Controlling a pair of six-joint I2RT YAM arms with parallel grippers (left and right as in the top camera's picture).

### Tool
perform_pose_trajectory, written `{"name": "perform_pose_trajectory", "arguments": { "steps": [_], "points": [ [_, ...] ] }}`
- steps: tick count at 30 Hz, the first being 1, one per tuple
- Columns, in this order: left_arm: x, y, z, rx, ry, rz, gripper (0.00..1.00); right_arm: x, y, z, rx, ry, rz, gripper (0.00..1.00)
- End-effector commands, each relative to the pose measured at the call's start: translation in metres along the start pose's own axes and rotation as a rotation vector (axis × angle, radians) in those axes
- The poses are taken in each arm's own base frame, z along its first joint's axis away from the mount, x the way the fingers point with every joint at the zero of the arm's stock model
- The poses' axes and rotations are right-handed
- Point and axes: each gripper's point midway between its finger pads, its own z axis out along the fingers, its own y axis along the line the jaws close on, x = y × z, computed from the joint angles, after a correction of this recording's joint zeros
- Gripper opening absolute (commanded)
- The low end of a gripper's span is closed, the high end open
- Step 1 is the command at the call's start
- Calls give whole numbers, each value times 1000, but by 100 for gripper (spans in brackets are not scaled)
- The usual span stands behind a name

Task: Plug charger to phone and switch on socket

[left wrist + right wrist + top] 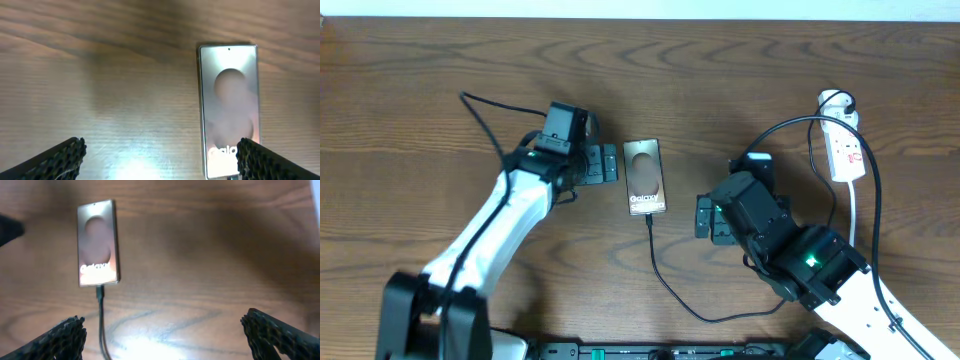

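The bronze phone [645, 177] lies flat mid-table with its "Galaxy" lettering up. The charger [665, 280], a thin black cable, has its connector seated in the phone's near end [100, 291]. From there it loops along the table's front and up to the white socket [847, 150] at the far right. My left gripper [608, 163] stands open just left of the phone, touching nothing. In the left wrist view the phone [229, 100] lies ahead, beside the right finger [270, 162]. My right gripper [702, 218] is open to the phone's right, with nothing between its fingers [55, 340].
The socket's white cord [853, 215] runs down the right side past my right arm. A black wire [485, 120] trails behind my left arm. My right gripper is between the phone and the socket.
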Motion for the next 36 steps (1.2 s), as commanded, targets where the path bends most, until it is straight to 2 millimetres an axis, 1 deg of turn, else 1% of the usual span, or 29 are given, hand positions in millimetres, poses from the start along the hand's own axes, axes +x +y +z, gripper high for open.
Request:
{"name": "perform_pose_trajectory", "arguments": {
  "steps": [1, 4, 11, 18, 19, 23, 27, 29, 32, 34, 36],
  "points": [
    [-11, 12, -29, -60, -82, 2, 98, -20, -12, -4, 76, -91, 29, 99],
    [-14, 13, -49, -68, -125, 1, 98, -27, -14, -5, 90, -125, 38, 99],
    [-21, 11, -93, -42, -228, -1, 98, -39, -10, -6, 77, -177, 62, 99],
    [-21, 9, -140, 0, -336, -2, 98, -53, -19, -10, 134, -251, 79, 99],
    [-20, 10, -151, 3, -364, -4, 98, -57, -21, -12, 148, -276, 87, 99],
    [-15, 20, -179, -26, -435, -15, 98, -76, -24, -19, 175, -372, 128, 99],
    [-5, 33, -203, -67, -489, -29, 98, -100, -15, -27, 134, -471, 162, 99],
    [0, 42, -211, -104, -503, -38, 98, -114, -7, -34, 101, -528, 151, 99],
    [11, 48, -214, -122, -484, -38, 98, -132, 3, -43, 69, -600, 117, 99],
    [17, 51, -212, -132, -459, -35, 98, -138, 6, -47, 61, -626, 102, 99],
    [23, 53, -209, -145, -428, -32, 98, -139, 6, -48, 59, -631, 101, 99]
  ]
}}
